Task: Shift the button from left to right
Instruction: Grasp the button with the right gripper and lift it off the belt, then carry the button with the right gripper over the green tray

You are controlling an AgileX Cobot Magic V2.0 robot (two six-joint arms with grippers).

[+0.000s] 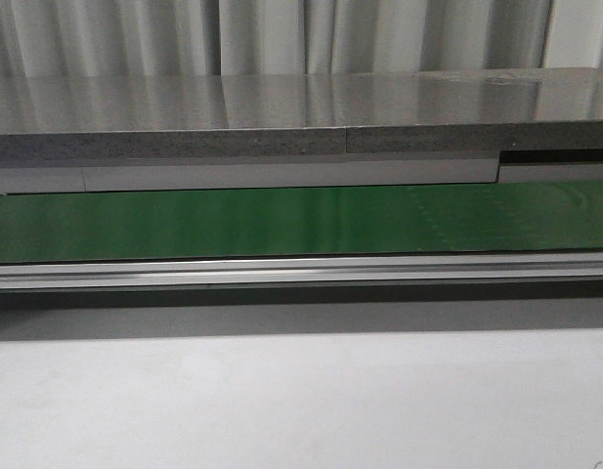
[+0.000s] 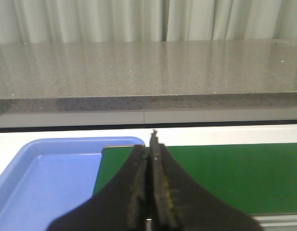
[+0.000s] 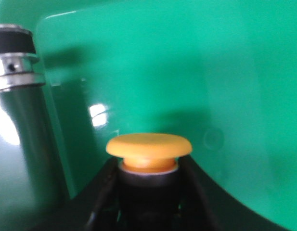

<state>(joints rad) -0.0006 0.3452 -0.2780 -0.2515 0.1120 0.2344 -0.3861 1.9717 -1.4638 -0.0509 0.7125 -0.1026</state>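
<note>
While the front view shows neither arm, both wrist views carry detail.
Button: one small push button with a round yellow-orange cap (image 3: 149, 147) on a black body is seen, clamped between the two dark fingers (image 3: 102, 202) of the right gripper (image 3: 148, 192) above a glossy green tray (image 3: 187, 72).
Left gripper: the black left gripper (image 2: 150, 192) is seen with its jaws pressed together, nothing between them.
Belt: one long green conveyor belt (image 1: 281, 220) is seen, bare in the front view.
Trays: one blue plastic tray (image 2: 47, 178) is seen beside the belt's end.
Counter: one grey speckled stone counter (image 1: 281, 107) is seen behind the belt.
Cylinder: one metallic cylinder with a black cap (image 3: 13, 96) is seen beside the green tray.
</note>
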